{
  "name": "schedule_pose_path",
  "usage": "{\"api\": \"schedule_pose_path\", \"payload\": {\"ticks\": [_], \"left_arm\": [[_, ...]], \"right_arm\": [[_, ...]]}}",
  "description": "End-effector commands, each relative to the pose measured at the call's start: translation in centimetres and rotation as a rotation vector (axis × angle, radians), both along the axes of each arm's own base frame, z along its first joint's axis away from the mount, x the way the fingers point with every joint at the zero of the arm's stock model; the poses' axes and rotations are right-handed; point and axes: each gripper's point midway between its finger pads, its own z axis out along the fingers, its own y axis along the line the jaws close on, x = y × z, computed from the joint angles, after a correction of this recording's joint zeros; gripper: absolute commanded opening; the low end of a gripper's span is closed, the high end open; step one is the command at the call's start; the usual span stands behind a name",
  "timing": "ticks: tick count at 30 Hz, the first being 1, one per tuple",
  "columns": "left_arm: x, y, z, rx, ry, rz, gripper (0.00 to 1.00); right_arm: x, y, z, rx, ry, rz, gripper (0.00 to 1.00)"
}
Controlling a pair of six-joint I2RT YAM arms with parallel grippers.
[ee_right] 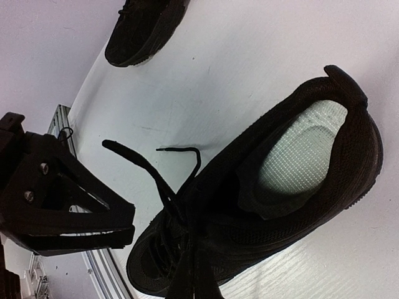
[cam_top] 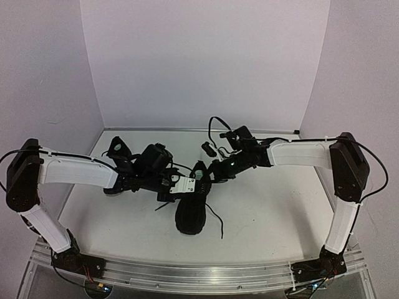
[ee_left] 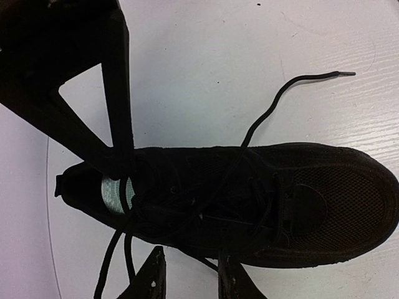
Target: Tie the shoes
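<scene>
One black shoe (cam_top: 190, 215) lies mid-table with its toe toward the near edge; its pale insole (ee_right: 299, 156) shows. Its laces are loose, and one free end (ee_left: 299, 78) trails over the table. My right gripper (ee_right: 190, 252) is shut on a lace strand above the tongue, next to the collar (cam_top: 215, 169). My left gripper (ee_left: 191, 254) hovers at the shoe's side with its jaws a little apart, and a lace strand runs across the gap. The second shoe (ee_right: 140, 28) lies further left, mostly hidden behind my left arm in the top view.
The white table (cam_top: 274, 212) is closed in by pale walls at the back and sides. An aluminium rail (cam_top: 199, 274) runs along the near edge. Both arms reach in over the middle, and the right arm's cable (cam_top: 215, 121) loops up behind it.
</scene>
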Motion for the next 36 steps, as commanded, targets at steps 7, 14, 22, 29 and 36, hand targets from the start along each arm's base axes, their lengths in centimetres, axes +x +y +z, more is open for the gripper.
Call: {"api": "schedule_pose_path", "payload": {"ticks": [7,14,22,29,36], "left_arm": [[1.8,-1.9,1.3,-0.027,-0.065,0.003,0.26],[2.6,-2.5,1.1,-0.021,-0.077,0.014,0.26],[2.6,-2.8,1.4,-0.026,-0.089,0.003,0.3],[2.6,-2.9,0.9,-0.006,-0.09,-0.014,0.31],[2.7,-3.3,0.8,0.006,-0.109,-0.027,0.3]], "right_arm": [[0.6,0.4,1.3,0.047,-0.025,0.005,0.0],[0.6,0.5,1.2,0.05,-0.02,0.007,0.0],[0.6,0.5,1.0,0.051,-0.014,0.01,0.0],[0.6,0.6,1.0,0.054,-0.012,0.012,0.0],[0.7,0.6,0.9,0.054,-0.011,0.01,0.0]]}}
